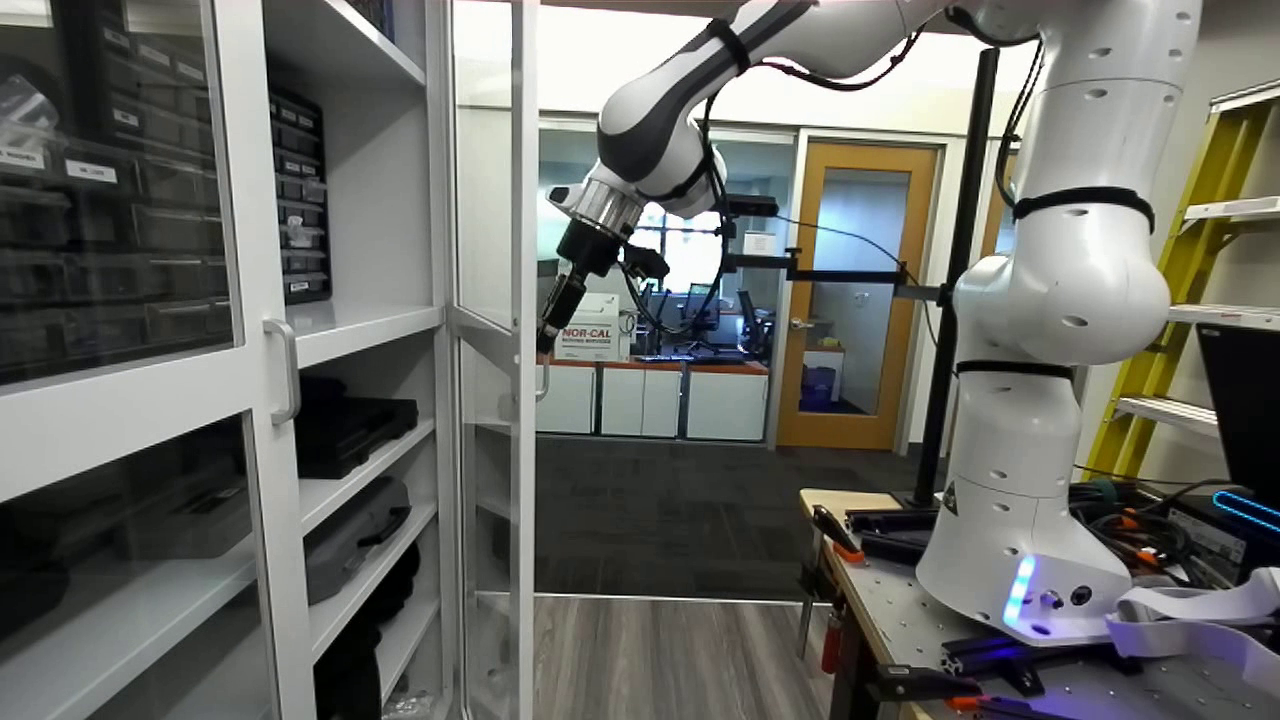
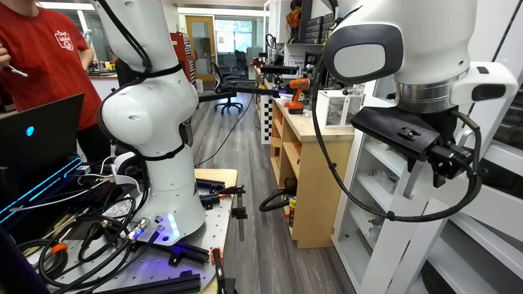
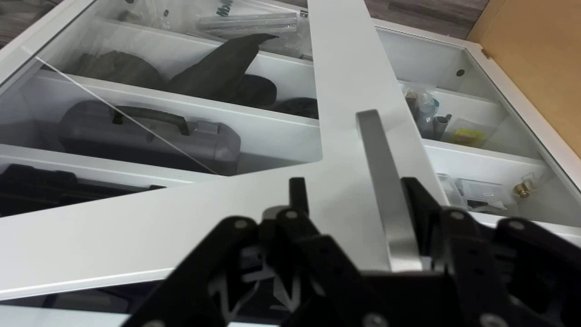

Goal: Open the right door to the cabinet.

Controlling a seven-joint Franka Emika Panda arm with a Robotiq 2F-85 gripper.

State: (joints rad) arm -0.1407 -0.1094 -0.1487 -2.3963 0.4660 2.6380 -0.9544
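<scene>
The cabinet's right door (image 1: pixel 525 500) is white with glass panes and stands swung outward. Its crossbar also shows in an exterior view (image 2: pixel 482 208) and the wrist view (image 3: pixel 181 218). Its grey bar handle shows in both exterior views (image 1: pixel 543 380) (image 2: pixel 412 179) and the wrist view (image 3: pixel 386 190). My gripper (image 3: pixel 354 195) is open, with the handle between its fingers, close to the right finger in the wrist view. I cannot tell if they touch. In both exterior views the gripper (image 1: pixel 546 343) (image 2: pixel 425 173) is at the handle, pointing down.
The left door's stile (image 1: pixel 260 370) stands near, with its own handle (image 1: pixel 285 370). Shelves behind hold a grey case (image 3: pixel 150 136) and dark items. A wooden bench (image 2: pixel 327 196) adjoins the cabinet. The robot's table (image 1: pixel 880 620) carries clamps and cables. A person (image 2: pixel 49 61) stands behind the robot.
</scene>
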